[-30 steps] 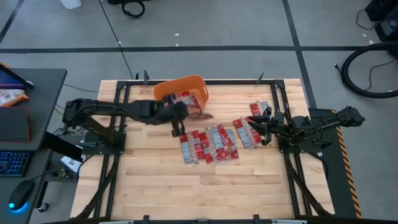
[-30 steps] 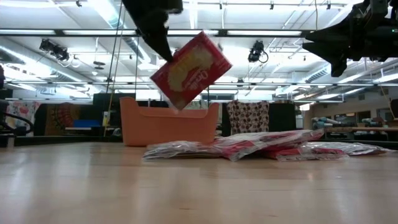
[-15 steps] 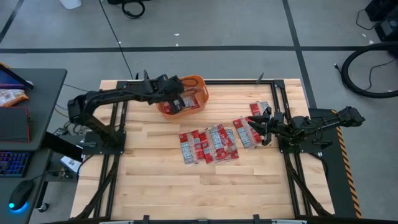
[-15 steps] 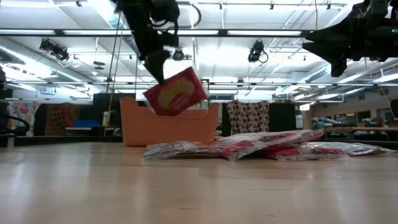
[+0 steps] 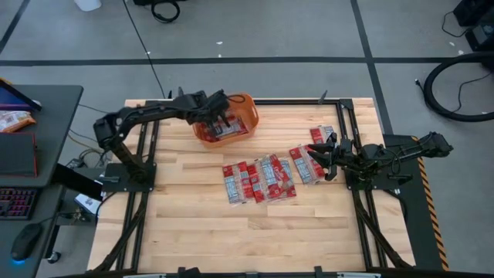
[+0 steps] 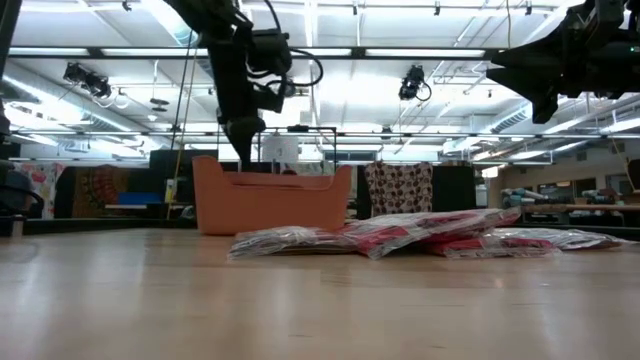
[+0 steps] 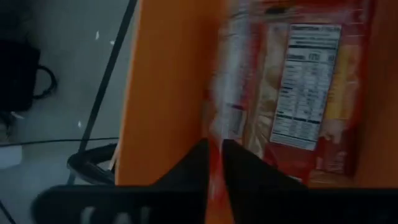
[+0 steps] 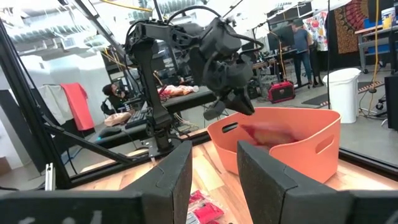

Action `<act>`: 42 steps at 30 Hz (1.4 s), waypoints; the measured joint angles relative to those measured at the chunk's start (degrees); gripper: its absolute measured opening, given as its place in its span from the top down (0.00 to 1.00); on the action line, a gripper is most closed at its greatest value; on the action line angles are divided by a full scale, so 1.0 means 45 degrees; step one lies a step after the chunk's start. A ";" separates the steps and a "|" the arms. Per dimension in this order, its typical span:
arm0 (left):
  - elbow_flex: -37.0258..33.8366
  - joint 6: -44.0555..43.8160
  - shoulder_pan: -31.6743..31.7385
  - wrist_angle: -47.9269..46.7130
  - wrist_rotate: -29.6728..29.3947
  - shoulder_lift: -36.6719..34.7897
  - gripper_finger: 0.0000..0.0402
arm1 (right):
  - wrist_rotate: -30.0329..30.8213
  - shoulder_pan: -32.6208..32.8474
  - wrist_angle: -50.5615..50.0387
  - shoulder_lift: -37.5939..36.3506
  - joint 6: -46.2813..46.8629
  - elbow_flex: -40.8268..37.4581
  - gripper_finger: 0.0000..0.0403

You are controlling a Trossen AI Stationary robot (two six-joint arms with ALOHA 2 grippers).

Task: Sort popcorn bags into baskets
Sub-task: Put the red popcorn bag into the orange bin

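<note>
At the table's far left of centre, the left gripper (image 5: 218,117) hangs over the orange tub (image 5: 245,103), its tip just above the rim in the low view (image 6: 243,150). The left wrist view shows its two dark fingers (image 7: 189,168) standing a narrow slit apart, with a red strip of packet showing in the slit; whether they pinch that packet or merely frame it I cannot tell. Below them a packet (image 7: 301,93) lies in the tub with its white nutrition panel facing up, against the tub's orange wall (image 7: 165,93). From above, red packets (image 5: 226,128) show inside the tub, partly hidden by the arm.

Toward the middle of the table, nearer than the tub, a row of red-and-white packets (image 5: 258,179) lies flat on the wood, side by side and overlapping. In the low view they form a low heap (image 6: 400,235) in front of the tub (image 6: 275,200).

Further right, a few more packets (image 5: 305,164) lie beside the right gripper (image 5: 328,159), and one packet (image 5: 320,135) sits apart toward the far edge. The right gripper hovers over these, fingers (image 8: 171,180) spread with a clear gap between them and nothing held; past them its wrist view shows the tub (image 8: 280,146) and the left arm above it.
</note>
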 joint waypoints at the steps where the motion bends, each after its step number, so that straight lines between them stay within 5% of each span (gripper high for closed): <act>1: 0.0042 0.0055 -0.0121 -0.0072 -0.0287 0.0000 0.81 | 0.0000 0.0003 0.0000 0.0000 0.0003 0.0000 0.67; 5: 0.0602 0.1116 -0.0861 -0.0062 -0.0414 0.0000 0.66 | -0.0005 -0.0001 0.0000 0.0000 -0.0001 -0.0003 0.67; 10: 0.0906 0.2702 -0.2549 0.0316 0.3489 -0.0005 0.58 | -0.0005 0.0003 0.0000 0.0001 0.0001 -0.0001 0.67; 12: 0.0907 0.3381 -0.3320 0.0423 0.4073 0.0119 0.59 | -0.0005 0.0003 0.0004 0.0000 -0.0001 -0.0003 0.67; 26: 0.0944 0.4987 -0.7604 0.0897 0.2210 0.3121 0.49 | -0.0007 0.0001 0.0000 0.0000 0.0004 -0.0004 0.67; 35: 0.3208 0.5804 -0.7771 -0.0488 0.3318 0.5629 0.53 | -0.0015 0.0004 0.0001 0.0005 0.0004 -0.0004 0.67; 42: 0.3495 0.7731 -0.7604 -0.1246 0.3333 0.6001 0.57 | -0.0015 0.0004 0.0004 0.0005 0.0002 -0.0002 0.67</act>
